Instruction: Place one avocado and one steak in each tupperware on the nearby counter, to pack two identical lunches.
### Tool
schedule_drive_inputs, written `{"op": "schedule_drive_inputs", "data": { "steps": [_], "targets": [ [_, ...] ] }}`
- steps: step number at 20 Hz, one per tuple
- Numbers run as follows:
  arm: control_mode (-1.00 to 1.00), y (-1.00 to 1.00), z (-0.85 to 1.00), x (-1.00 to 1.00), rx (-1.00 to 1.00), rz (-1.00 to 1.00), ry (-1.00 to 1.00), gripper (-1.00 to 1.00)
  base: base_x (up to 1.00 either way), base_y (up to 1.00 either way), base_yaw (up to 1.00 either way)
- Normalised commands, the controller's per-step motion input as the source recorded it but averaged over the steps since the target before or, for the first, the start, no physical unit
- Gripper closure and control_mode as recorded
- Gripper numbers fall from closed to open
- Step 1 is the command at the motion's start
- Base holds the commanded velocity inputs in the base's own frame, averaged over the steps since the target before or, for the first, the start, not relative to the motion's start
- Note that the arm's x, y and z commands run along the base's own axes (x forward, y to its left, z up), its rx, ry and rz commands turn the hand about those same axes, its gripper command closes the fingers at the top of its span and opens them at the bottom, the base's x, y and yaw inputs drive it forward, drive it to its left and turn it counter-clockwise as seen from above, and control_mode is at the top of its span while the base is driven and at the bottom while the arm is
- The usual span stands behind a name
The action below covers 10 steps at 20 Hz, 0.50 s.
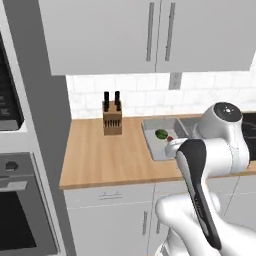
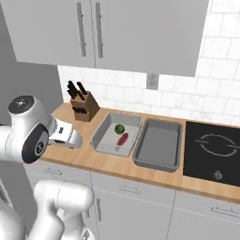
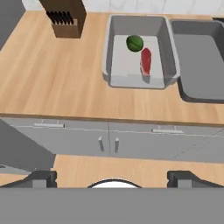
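Simulated kitchen with white tile on the back wall, grey upper cabinets, and a long wood-grain countertop (image 2: 112, 164) over grey drawer fronts. Two grey tupperware bins sit side by side on it, rims just about touching. The left tupperware (image 2: 102, 132) has an avocado (image 2: 119, 128) and a steak (image 2: 123, 138) lying on its floor: avocado toward the back wall, steak right next to it on the side nearer the other bin, and the two look close enough to nearly touch. You can see the same pair from the hand view, avocado (image 3: 134, 43) and steak (image 3: 146, 60). The right tupperware (image 2: 158, 157) shows just its bare grey bottom.

A wooden knife block (image 2: 84, 107) with dark handles stands near the wall, to the left of the bins, well apart from them. A black stovetop (image 2: 213, 147) is just past the right bin.

The tool (image 3: 113, 178) is held back over the floor in front of the cabinets, short of the countertop edge, its fingertips (image 3: 41, 177) spread wide apart with nothing between them.
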Motion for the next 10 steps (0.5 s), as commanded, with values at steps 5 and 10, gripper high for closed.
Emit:
{"op": "schedule_drive_inputs", "data": {
  "steps": [5, 10],
  "targets": [
    [1.00, 0.00, 0.00, 0.00, 0.00, 0.00, 0.00, -1.00, -0.85, 0.66, 0.40],
    [1.00, 0.00, 0.00, 0.00, 0.00, 0.00, 0.00, -1.00, -0.26, 0.49, 0.88]
  ]
}}
